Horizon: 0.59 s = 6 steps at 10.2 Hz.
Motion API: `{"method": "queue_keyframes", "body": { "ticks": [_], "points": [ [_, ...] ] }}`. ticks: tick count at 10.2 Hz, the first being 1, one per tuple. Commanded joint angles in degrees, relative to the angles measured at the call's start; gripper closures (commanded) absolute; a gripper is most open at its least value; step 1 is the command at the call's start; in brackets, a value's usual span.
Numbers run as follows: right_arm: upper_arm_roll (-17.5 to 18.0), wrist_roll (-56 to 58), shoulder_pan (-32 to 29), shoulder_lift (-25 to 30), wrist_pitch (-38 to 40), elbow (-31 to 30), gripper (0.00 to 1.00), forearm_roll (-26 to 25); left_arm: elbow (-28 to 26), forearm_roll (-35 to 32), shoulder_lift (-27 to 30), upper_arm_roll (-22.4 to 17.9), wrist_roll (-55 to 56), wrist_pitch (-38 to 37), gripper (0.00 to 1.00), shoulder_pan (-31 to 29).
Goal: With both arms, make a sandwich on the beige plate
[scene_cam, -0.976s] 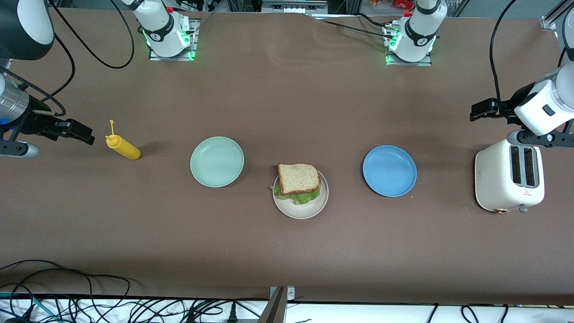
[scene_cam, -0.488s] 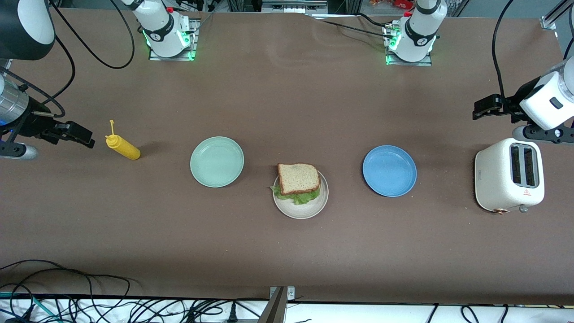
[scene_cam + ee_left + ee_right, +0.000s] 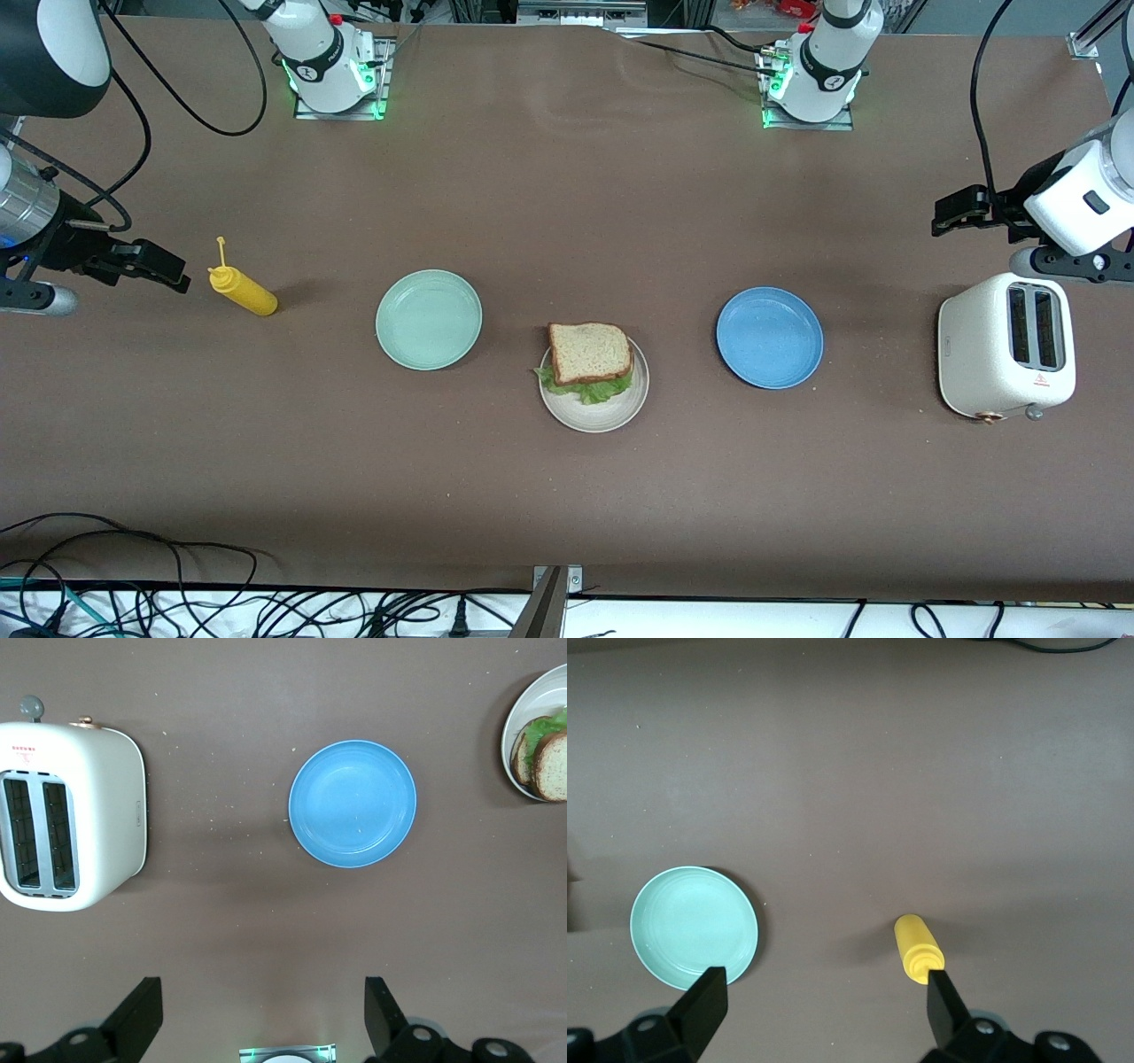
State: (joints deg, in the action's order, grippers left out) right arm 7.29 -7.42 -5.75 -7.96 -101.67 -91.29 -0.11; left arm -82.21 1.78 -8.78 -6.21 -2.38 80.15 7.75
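The assembly is judged finished: the sandwich (image 3: 591, 353) is seen stacked on the beige plate (image 3: 595, 415), set toward the plate's edge farther from the front camera, lettuce frilling out below the top slice. No further placing seems called for (only a parked wait).

The left gripper (image 3: 955, 215) is held spread and empty over bare table at the left arm's end, near the toaster (image 3: 1005, 357), whose two slots look empty. The right gripper (image 3: 161, 267) is likewise spread and empty, over the table beside the yellow bottle (image 3: 242, 290).

Nothing is held in the blue plate (image 3: 769, 338) or the mint-green plate (image 3: 429, 319).
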Motion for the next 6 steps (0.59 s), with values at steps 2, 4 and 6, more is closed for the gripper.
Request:
{"method": "queue_keyframes", "body": {
  "ticks": [2,4,6],
  "points": [
    [0.18,-0.66,-0.05,-0.04,-0.28,0.41,0.00,0.90,1.53,-0.55,-0.36,-0.21,0.09,-0.87,0.00,0.33],
    [0.09,-0.40,-0.05,-0.04,-0.28,0.41,0.00,0.90,1.53,-0.55,-0.36,-0.21,0.09,-0.78,0.00,0.33],
    [0.09,-0.05,-0.05,-0.04,-0.28,0.41,0.00,0.90,2.75,-0.55,-0.45,-0.30,0.09,-0.78,0.00,0.33]
  ]
}}
